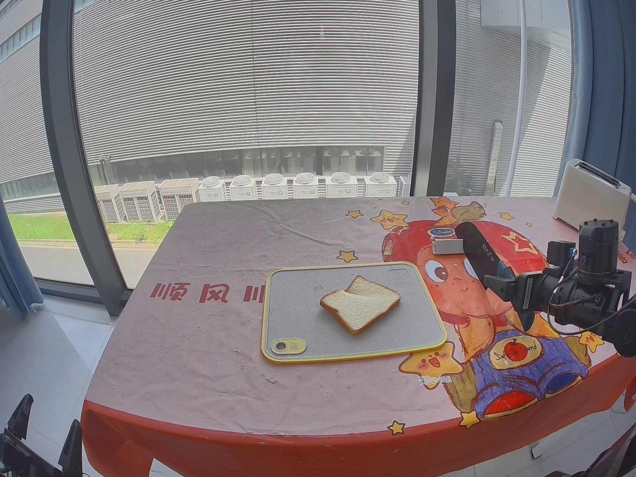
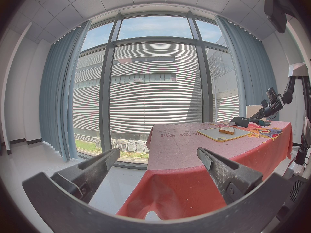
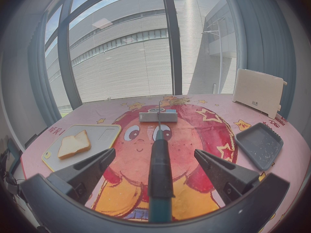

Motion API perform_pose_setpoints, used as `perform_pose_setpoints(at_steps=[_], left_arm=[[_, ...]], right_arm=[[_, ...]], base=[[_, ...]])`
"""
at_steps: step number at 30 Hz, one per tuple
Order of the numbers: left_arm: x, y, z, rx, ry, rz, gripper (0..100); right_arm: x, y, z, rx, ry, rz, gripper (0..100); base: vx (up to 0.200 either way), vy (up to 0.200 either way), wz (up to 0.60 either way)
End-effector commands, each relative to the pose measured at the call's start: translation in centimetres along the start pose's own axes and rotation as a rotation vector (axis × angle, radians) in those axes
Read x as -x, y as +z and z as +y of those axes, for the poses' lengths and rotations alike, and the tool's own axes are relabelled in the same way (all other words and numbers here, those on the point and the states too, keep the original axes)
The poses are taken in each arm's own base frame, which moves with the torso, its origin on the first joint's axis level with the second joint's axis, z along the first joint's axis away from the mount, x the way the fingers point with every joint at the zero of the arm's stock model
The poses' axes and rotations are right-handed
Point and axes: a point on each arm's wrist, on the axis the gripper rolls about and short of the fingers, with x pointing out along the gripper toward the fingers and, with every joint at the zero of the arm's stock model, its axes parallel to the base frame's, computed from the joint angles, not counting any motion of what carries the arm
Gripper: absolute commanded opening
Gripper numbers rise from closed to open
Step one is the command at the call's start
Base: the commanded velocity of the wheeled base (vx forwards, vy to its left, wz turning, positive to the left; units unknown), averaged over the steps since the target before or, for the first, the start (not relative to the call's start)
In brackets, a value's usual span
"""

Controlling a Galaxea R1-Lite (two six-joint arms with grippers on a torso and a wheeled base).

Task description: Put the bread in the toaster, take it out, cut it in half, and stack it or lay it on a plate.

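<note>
The bread lies on the board near the middle of the table, in one whole slice, with a notch in its edge; so the cut is still to be made, though its pale crumb does not tell me whether it has been toasted. The knife has its blade in the slot of the grey holder, which I read as the knife about to be gripped and taken out. The right claw is wide, the handle lying between its fingers with a gap on each side. What is left, by my reckoning, is taking the knife, cutting the bread in half, then stacking it or laying it on the plate.

The right wrist view brings in that plate, a dark tray with crumbs, near the toaster and well apart from the board; the head view gives the plainest look at the uncut slice. The left wrist view has the left claw wide and holding nothing, off the table's end and well apart from the bread.
</note>
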Motion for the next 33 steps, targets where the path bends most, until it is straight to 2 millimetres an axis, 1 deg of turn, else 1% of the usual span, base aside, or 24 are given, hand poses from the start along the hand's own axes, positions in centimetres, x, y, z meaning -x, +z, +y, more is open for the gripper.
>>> perform_pose_setpoints(at_steps=[1,10,14,20,21,33], left_arm=[[-0.12,-0.43,0.0,0.0,0.0,0.015,100],[-0.12,-0.45,0.0,0.0,0.0,0.017,100],[-0.12,-0.45,0.0,0.0,0.0,0.017,100],[-0.12,-0.45,0.0,0.0,0.0,0.017,100],[-0.12,-0.45,0.0,0.0,0.0,0.017,100],[-0.12,-0.45,0.0,0.0,0.0,0.017,100]], right_arm=[[-0.74,-0.44,-0.26,0.0,-0.012,0.02,100],[-1.01,-0.49,-0.24,0.009,-0.011,0.026,100],[-1.61,-0.68,-0.19,0.014,-0.014,0.041,100],[-1.62,-0.76,0.04,0.02,-0.006,0.045,100],[-1.62,-0.76,0.04,0.02,-0.006,0.045,0],[-1.29,-0.62,0.12,0.021,-0.002,0.035,0]], base=[[0.0,0.0,0.0],[0.0,0.0,0.0],[0.0,0.0,0.0],[0.0,0.0,0.0],[0.0,0.0,0.0],[0.0,0.0,0.0]])
